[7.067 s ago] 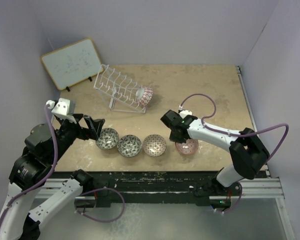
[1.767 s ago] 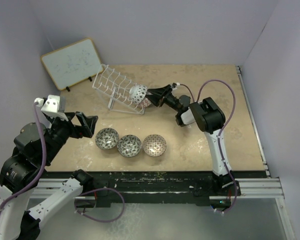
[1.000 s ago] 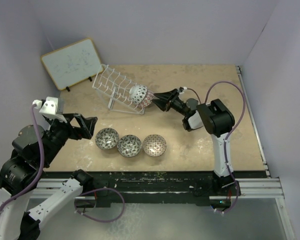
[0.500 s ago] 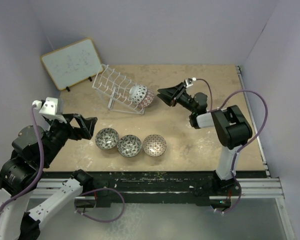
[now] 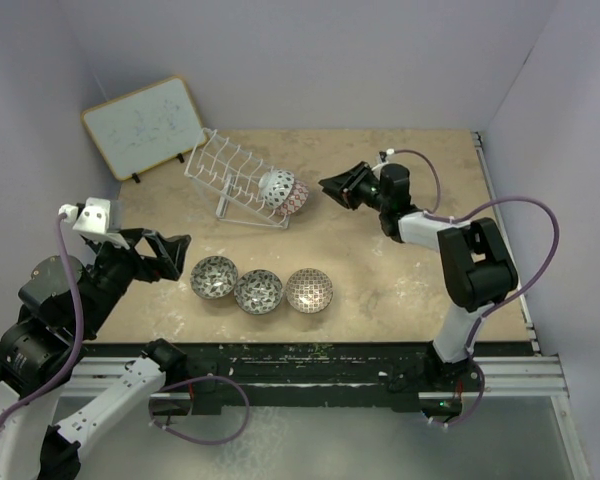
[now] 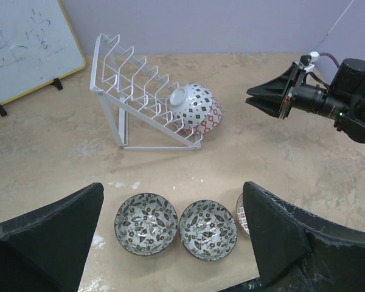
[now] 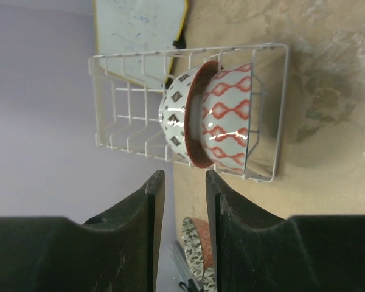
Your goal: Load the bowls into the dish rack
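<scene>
**Two racked, three loose**

Mottled beige worktop (image 5: 400,260). Left gripper (image 5: 177,256) gapes empty at the front-left. Three glossy round bowls (image 5: 259,291) line the front edge. Two patterned ones nest tilted in the white wire rack (image 5: 225,170), toward the far-left corner. Right gripper (image 5: 332,186), narrowly parted and empty, faces them.

Black-and-white arms (image 5: 477,262) trail looped purple cables (image 5: 559,240)

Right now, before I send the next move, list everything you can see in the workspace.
dish rack: one, white wire, far left of the table
racked bowls: two, on edge, nested; dark-diamond bowl, red-patterned bowl
grey-black bowls: two, near edge, upright
beige-brown bowl: one, right end of that row
whiteboard: one, wood-framed, far-left corner
table: one, beige
left gripper: open, empty, left of the row
right gripper: open, empty, right of the rack
</scene>
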Motion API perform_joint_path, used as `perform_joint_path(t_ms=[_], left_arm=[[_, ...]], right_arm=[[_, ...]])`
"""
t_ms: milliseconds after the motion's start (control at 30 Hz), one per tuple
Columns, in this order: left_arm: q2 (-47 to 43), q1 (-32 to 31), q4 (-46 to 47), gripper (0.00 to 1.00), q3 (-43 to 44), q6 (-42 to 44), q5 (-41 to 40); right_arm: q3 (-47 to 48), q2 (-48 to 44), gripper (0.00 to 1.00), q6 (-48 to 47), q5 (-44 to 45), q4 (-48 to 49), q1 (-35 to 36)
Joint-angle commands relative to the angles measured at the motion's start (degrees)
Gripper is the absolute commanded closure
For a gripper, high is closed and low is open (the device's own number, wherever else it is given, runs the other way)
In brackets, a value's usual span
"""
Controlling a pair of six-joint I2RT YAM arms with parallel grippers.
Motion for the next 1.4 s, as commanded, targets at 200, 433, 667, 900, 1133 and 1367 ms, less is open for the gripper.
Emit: perform_joint_path(t_ms=[200,433,667,900,1133,1367], left_arm=[[-0.2,0.2,2.2,0.01,1.1,2.4,-1.7],[-0.3,0.3,1.9,0.01,1.4,2.7,-2.3],[-0.4,0.2,1.4,0.01,1.7,2.9,-2.7],[-1.0,0.2,1.0,0.01,1.6,2.8,-3.1],[-1.6,0.2,-0.5,0.01,2.4,2.9,-4.1],[-2.2,0.2,-0.9,0.01,2.4,2.7,-4.2]], right_arm=[[13.7,1.8,0.64,-11.7,9.9,-24.0,0.1],[17.2,5.6,0.64,-13.5,12.8,-29.0,0.9],[19.2,7.7,0.64,-14.0,13.6,-30.3,1.4],[23.6,11.7,0.64,-15.1,14.2,-32.5,3.4],[23.6,11.9,0.65,-15.0,17.3,-33.5,4.1],[25.0,13.2,0.65,-15.3,17.4,-34.1,5.0]])
